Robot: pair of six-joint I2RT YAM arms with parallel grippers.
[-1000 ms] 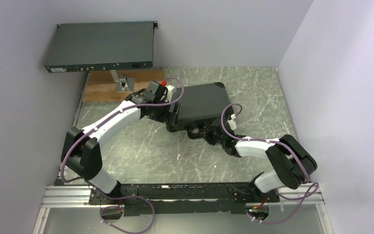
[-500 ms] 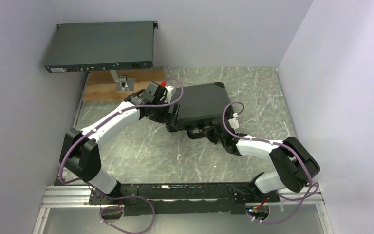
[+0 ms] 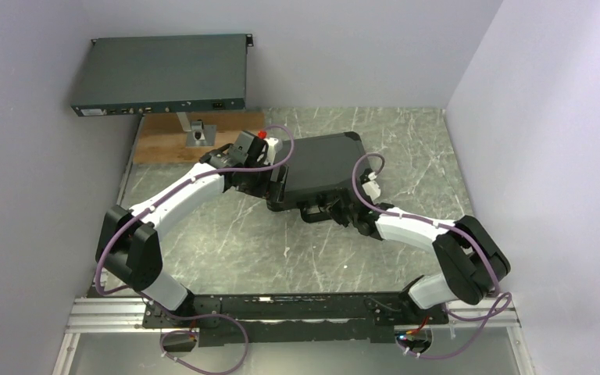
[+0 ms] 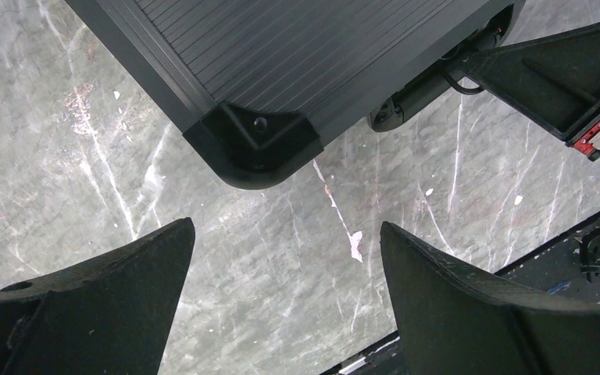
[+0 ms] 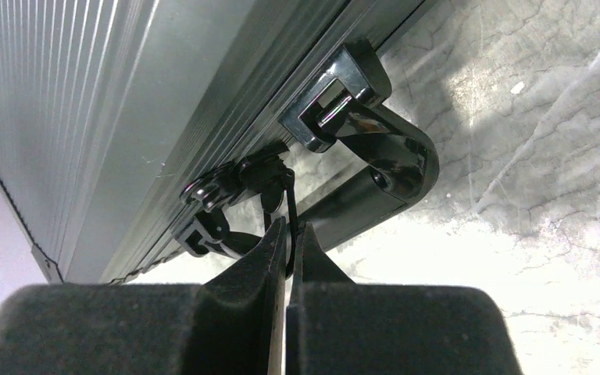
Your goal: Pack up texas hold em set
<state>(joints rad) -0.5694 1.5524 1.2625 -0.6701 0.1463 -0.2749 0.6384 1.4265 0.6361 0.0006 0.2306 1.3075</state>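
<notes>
black-fingered, the right gripper [image 5: 287, 234] is pinched together on what looks like a thin loop [image 5: 288, 191] at the latch [image 5: 223, 187], beside the handle [image 5: 383, 176]. the case [image 3: 324, 160] lies closed mid-table [image 3: 226, 242]. we'd pull gently and straight so the loop doesn't slip. the left gripper [image 4: 285, 258], jaws wide apart, hovers off the corner [image 4: 254, 144]; we'd brace there.

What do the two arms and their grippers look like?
Both the left arm and right arm have white links between bulky black joints, with purple cables looped along them. The left gripper and right gripper have black, wedge-shaped, matte fingers. A small red cap sits near the left wrist.
</notes>
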